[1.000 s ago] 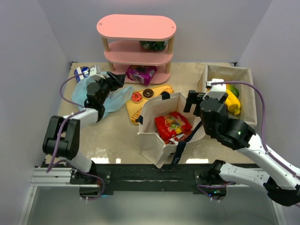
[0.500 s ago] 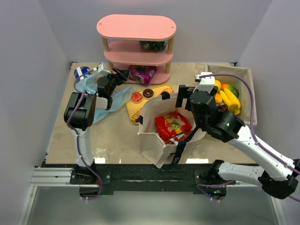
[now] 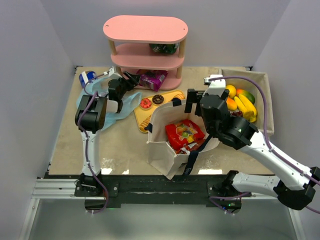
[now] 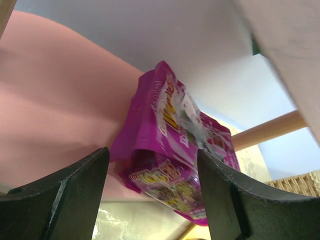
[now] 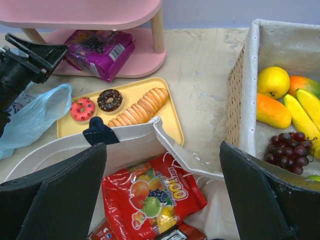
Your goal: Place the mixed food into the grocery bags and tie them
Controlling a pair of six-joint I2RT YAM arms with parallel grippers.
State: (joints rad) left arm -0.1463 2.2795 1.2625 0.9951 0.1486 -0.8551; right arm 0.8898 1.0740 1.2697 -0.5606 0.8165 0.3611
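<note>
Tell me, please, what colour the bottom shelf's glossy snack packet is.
Snack packet: purple; left wrist view.

The left arm [image 3: 91, 117] rises upright at the left of the bench and folds at the elbow, its wrist reaching far and to the right. The left gripper [image 3: 132, 78] points right, its jaws parted. The right arm [image 3: 260, 145] stretches from the near right toward the middle. The right gripper [image 3: 192, 102] tilts downward with its jaws spread wide.

Just ahead of the left gripper [image 4: 151, 152], we cannot read the purple snack packet [image 4: 172, 150]; its print is blurred. Below the right gripper [image 5: 161, 147], the red snack bag [image 5: 150, 192] runs off the frame's bottom edge. Far to its left, the light-blue bag [image 5: 30, 117] is cut off too.
</note>
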